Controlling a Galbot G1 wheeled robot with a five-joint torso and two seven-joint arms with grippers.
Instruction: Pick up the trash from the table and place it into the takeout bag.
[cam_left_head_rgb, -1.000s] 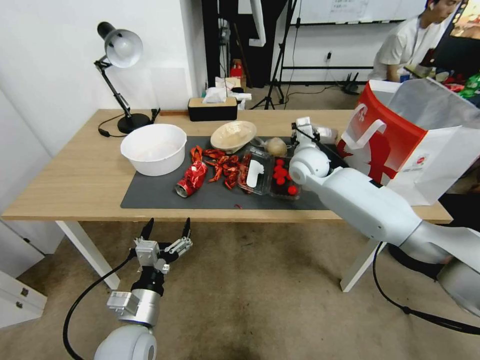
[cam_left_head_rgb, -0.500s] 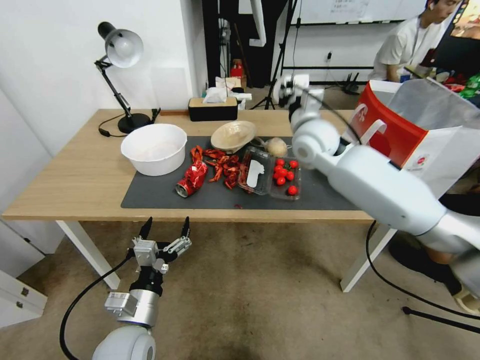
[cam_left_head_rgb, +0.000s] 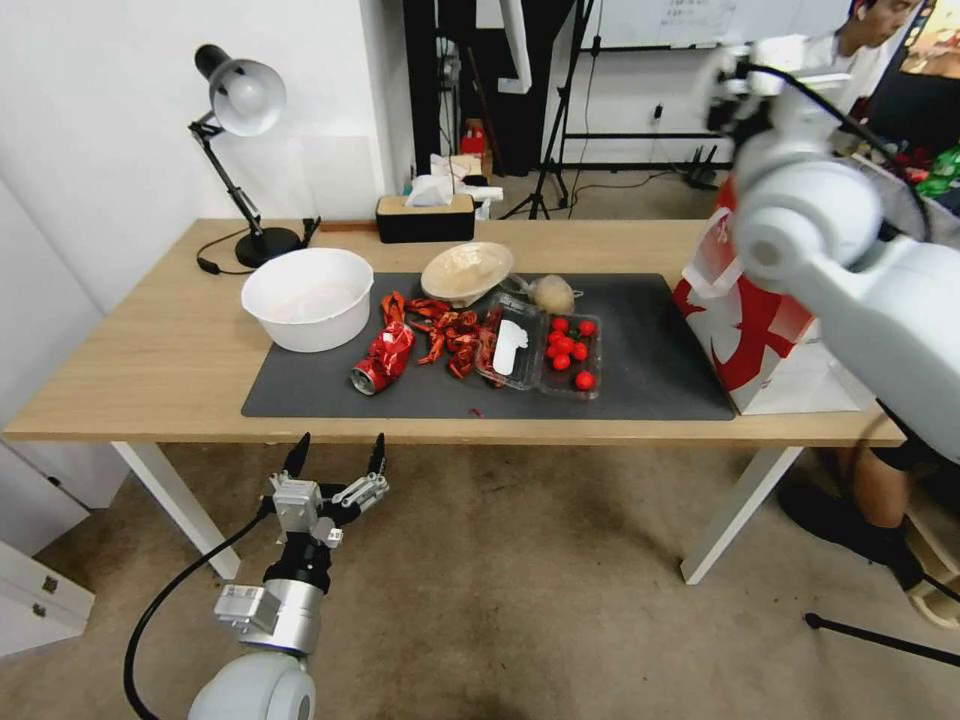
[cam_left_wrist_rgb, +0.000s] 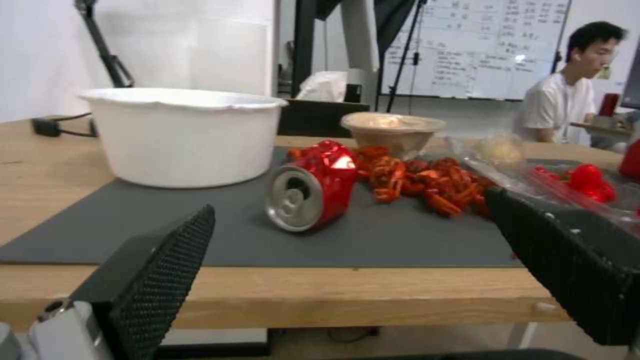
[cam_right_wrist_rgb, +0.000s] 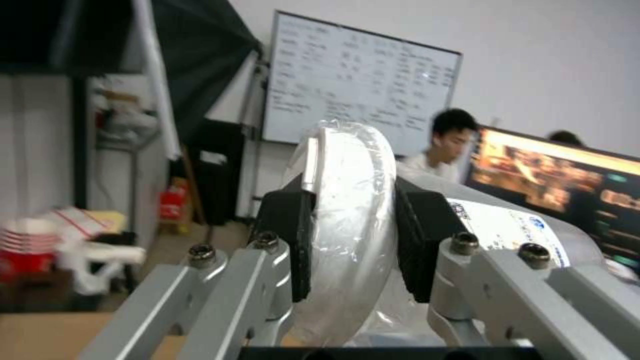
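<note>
My right gripper (cam_right_wrist_rgb: 350, 245) is shut on a clear lidded cup (cam_right_wrist_rgb: 353, 190), its black pads (cam_right_wrist_rgb: 290, 240) pressing both sides. In the head view this gripper (cam_left_head_rgb: 742, 85) is raised high over the red-and-white takeout bag (cam_left_head_rgb: 745, 330) at the table's right end. On the dark mat (cam_left_head_rgb: 660, 370) lie a crushed red can (cam_left_head_rgb: 385, 355) (cam_left_wrist_rgb: 313, 192), a beige bowl (cam_left_head_rgb: 466, 270) (cam_left_wrist_rgb: 390, 130), a small clear bag (cam_left_head_rgb: 552, 293) and red shells (cam_left_head_rgb: 450, 335). My left gripper (cam_left_head_rgb: 335, 455) hangs open in front of the table's front edge (cam_left_head_rgb: 150, 430), facing the can.
A white bowl (cam_left_head_rgb: 308, 297) stands on the mat's left end. A clear box of tomatoes (cam_left_head_rgb: 565, 352) lies beside the shells. A desk lamp (cam_left_head_rgb: 240, 100) and a tissue box (cam_left_head_rgb: 425, 215) stand at the back. A person sits behind the bag.
My right arm has risen from the mat and swung right and up over the takeout bag, carrying the clear cup. The left arm has stayed where it was.
</note>
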